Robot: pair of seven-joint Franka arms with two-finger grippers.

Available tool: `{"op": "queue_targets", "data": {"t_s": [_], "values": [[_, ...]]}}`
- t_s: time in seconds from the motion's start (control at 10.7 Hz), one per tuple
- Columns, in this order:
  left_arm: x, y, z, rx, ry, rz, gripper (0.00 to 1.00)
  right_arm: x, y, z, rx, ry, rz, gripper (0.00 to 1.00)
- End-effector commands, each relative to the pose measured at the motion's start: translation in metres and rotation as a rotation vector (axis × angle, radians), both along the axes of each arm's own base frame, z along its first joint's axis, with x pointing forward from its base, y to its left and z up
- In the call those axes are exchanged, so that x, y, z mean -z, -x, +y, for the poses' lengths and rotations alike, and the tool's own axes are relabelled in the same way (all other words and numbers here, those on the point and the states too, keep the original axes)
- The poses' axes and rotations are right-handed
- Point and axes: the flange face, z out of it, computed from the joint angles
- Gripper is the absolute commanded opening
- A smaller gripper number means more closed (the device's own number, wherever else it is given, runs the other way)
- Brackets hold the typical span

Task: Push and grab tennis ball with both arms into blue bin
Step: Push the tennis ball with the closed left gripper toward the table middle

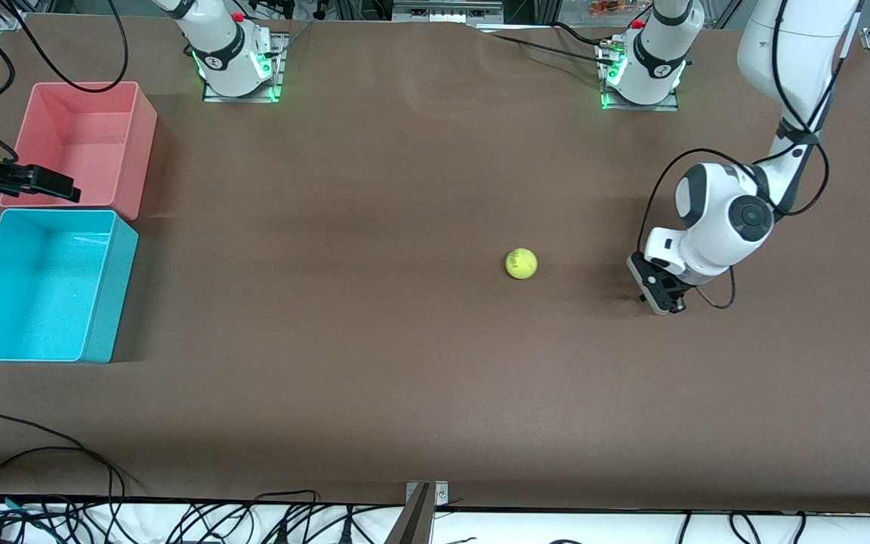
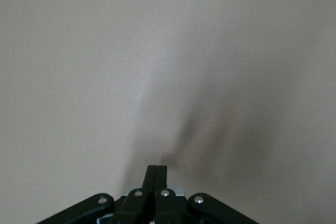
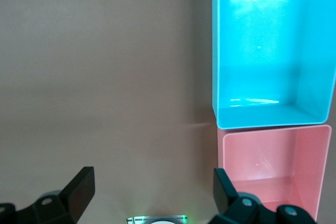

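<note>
The small fuzzy yellow-green tennis ball rests on the matte brown counter, well apart from the glossy, thin-walled turquoise-blue plastic bin. Beside the ball, the left end effector is pinched closed and empty. The right wrist view shows the right end effector spread wide, empty, near the matching pink bin.

Brown table, three things on it

We saw the tennis ball alone mid-table; the blue bin and pink bin sat touching at the right arm's end, blue nearer the camera.
</note>
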Motion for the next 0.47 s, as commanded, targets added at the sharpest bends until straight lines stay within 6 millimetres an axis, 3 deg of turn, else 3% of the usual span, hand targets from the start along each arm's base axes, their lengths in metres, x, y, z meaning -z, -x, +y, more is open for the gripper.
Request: {"op": "queue_targets", "data": {"t_s": [0.0, 0.09, 0.37], "values": [[-0.058, 0.001, 0.006, -0.011, 0.012, -0.03, 0.03, 0.016, 0.001, 0.024, -0.152, -0.036, 0.038, 1.0], [-0.076, 0.0, 0.009, -0.016, 0.013, -0.057, 0.03, 0.025, 0.0, 0.026, -0.201, -0.066, 0.05, 1.0], [-0.133, 0.007, 0.018, -0.03, 0.016, -0.142, 0.21, 0.055, 0.0, 0.029, -0.614, -0.181, 0.092, 1.0]]}}
